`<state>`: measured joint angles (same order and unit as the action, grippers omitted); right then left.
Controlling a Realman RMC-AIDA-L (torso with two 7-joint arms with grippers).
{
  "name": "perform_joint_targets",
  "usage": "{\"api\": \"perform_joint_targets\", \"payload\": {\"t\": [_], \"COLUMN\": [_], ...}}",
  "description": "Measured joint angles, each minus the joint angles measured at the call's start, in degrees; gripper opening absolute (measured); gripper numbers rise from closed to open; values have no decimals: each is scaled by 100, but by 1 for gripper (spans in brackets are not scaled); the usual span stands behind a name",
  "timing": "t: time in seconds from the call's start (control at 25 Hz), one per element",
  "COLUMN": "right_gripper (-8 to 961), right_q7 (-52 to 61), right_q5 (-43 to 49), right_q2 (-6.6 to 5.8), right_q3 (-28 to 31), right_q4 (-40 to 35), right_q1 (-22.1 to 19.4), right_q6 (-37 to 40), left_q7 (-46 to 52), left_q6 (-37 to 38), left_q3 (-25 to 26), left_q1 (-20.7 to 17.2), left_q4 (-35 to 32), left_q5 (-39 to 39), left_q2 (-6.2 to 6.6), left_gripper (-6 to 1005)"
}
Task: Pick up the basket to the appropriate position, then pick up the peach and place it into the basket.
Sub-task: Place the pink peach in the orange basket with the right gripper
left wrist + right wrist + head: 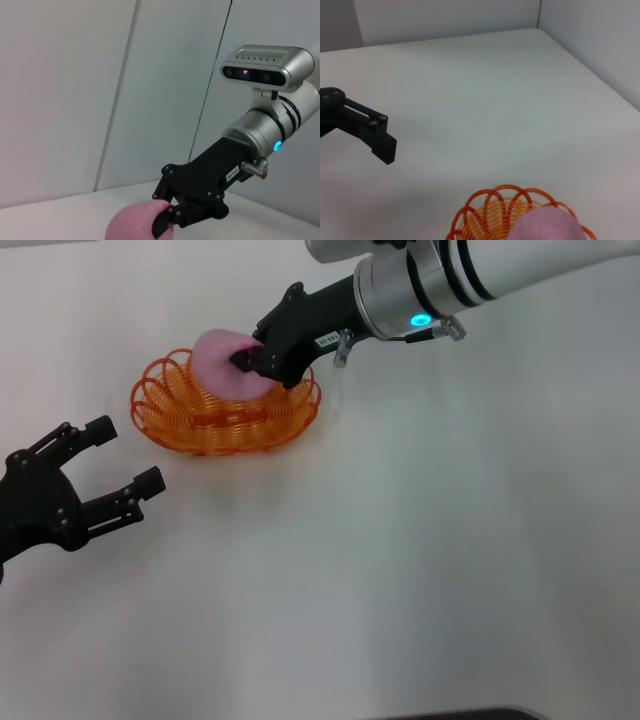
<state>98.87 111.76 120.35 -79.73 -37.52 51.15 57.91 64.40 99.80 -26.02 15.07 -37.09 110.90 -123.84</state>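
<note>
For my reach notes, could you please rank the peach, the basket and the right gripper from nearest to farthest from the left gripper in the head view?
1. basket, beyond the left gripper.
2. peach, over the basket.
3. right gripper, shut on the peach's far side.

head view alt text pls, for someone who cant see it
The right gripper holds the pink peach over the orange wire basket on a white table. The left gripper hovers open and empty above the table nearby, apart from the basket.
</note>
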Motion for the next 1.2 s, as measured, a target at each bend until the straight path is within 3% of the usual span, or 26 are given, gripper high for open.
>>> {"api": "perform_joint_targets", "payload": {"t": [0.84,1.04,1.2], "right_gripper": [50,96,221], "right_q7": [31,90,94], "right_q5": [-164,-164,-164], "right_q2": [16,15,14], "right_q3": [-105,-105,-113], "right_q4": [99,115,124], "right_q1": [63,70,70], "right_q6": [-10,-66,-93], "left_q7": [-7,-7,-5], "left_q6": [-41,-43,-47], "left_q3": [-31,-35,-36], "left_q1": [26,31,31], "left_q4": [9,13,16], "left_q5": [33,43,46], "left_q2": [0,0,0], "left_gripper": [938,938,938]}}
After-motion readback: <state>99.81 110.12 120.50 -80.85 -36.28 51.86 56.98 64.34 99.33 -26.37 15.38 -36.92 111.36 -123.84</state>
